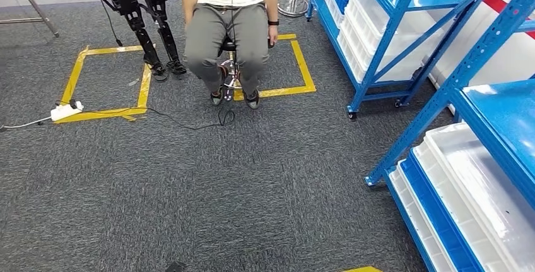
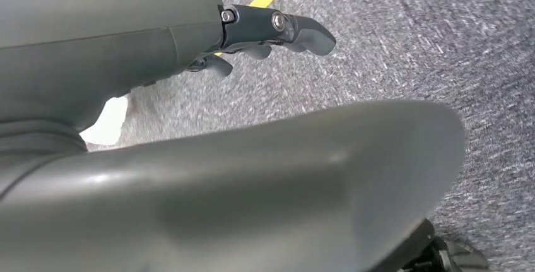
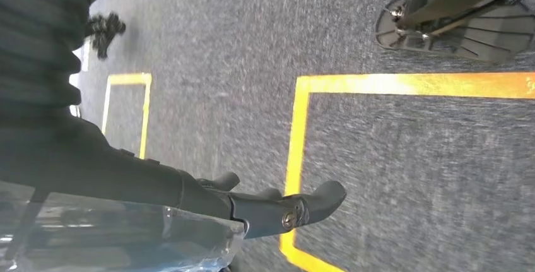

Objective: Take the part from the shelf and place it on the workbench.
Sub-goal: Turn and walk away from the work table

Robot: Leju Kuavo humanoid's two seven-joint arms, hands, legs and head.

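In the right wrist view my right hand [image 3: 252,206] hangs over the grey carpet, its dark fingers [image 3: 296,212] stretched forward. Pressed against its palm side is the part [image 3: 120,240], a dark item in a crinkled clear plastic bag. The left wrist view has my left hand [image 2: 252,38] above the carpet, holding nothing. Its fingers [image 2: 290,29] are slightly curled and stand apart from the broad grey thumb [image 2: 252,183]. The blue shelf [image 1: 489,105] stands at my right, with white trays [image 1: 473,183] on its lower level.
A person [image 1: 230,26] sits on a stool [image 1: 232,73] straight ahead, inside a yellow taped square [image 1: 303,70]. Another robot's black legs [image 1: 148,26] stand by a second taped square [image 1: 79,76]. A white power strip [image 1: 66,111] and cable lie on the carpet. A second blue shelf [image 1: 391,26] stands far right.
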